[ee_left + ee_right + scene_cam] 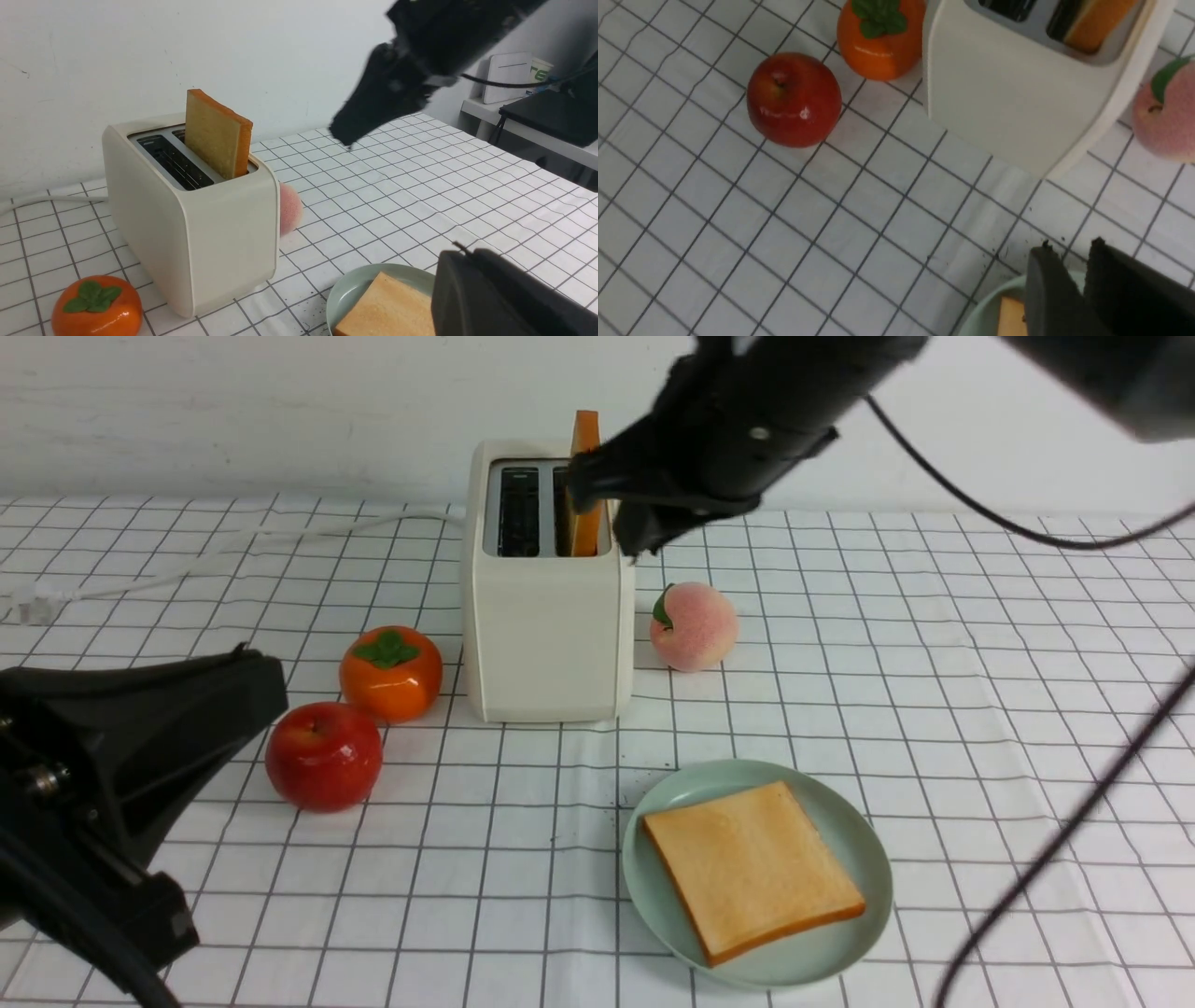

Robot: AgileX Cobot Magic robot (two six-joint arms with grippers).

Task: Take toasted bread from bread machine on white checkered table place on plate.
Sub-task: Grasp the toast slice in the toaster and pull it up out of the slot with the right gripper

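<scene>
On the white checkered bench (934, 644), one slice of toasted bread (752, 868) already lies flat on the plate (845, 817). The other slice (585, 439) stands upright in the bread machine (551, 635), its top proud of the slot, which gives you an edge to pinch. Your right claw (350, 130) hovers beside it, narrowly parted and empty. Your left claw (243, 700) is closed and parked low, clear of the work.

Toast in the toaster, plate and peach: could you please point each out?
toast in the toaster (211, 135), left wrist view, its broad face.
plate (845, 831), front view, bare right side.
peach (695, 627), front view, its middle.
</scene>
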